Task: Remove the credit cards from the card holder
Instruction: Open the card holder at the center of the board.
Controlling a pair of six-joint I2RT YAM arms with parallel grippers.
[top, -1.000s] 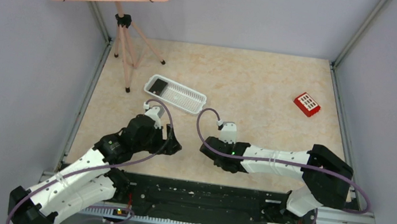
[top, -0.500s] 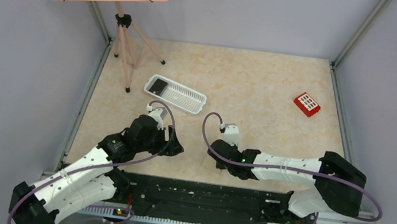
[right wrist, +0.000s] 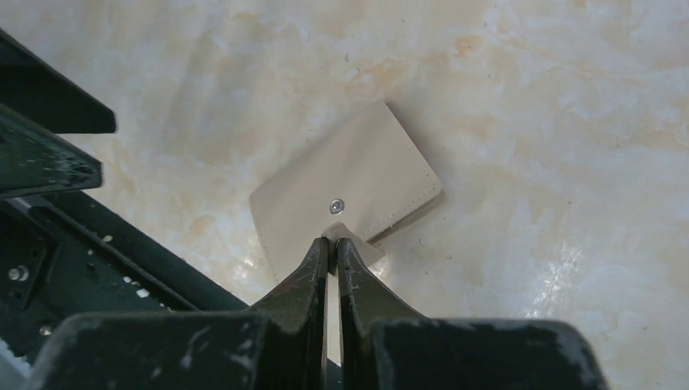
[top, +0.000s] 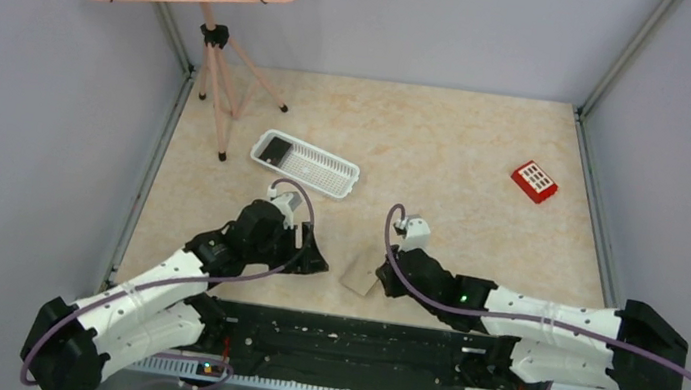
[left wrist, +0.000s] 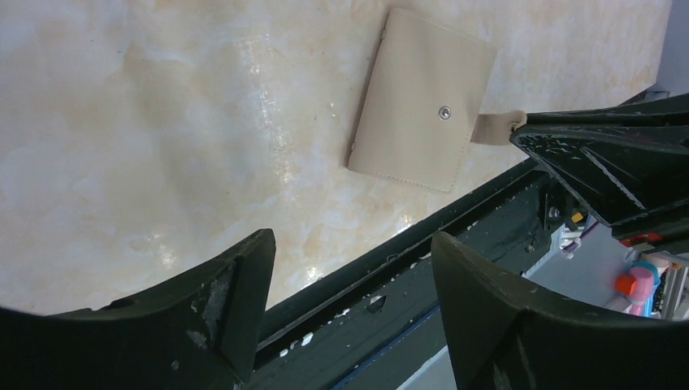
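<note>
Card holder (top: 361,278), tan outside and folded shut with its bare snap stud (right wrist: 336,206) facing up, is seen lying flat on the table (top: 488,153) near the front edge, just beside the black rail (top: 352,342). Its closure tab (left wrist: 491,127) is pinched between the pressed-together fingers of the right gripper (right wrist: 331,242), while the left gripper (left wrist: 351,268) is held spread close by, touching nothing. No cards are exposed. If the tab is pulled with nothing pinning the body, the whole holder could be dragged onto the rail instead of being opened, or the thin tab could be lost from the pinch
</note>
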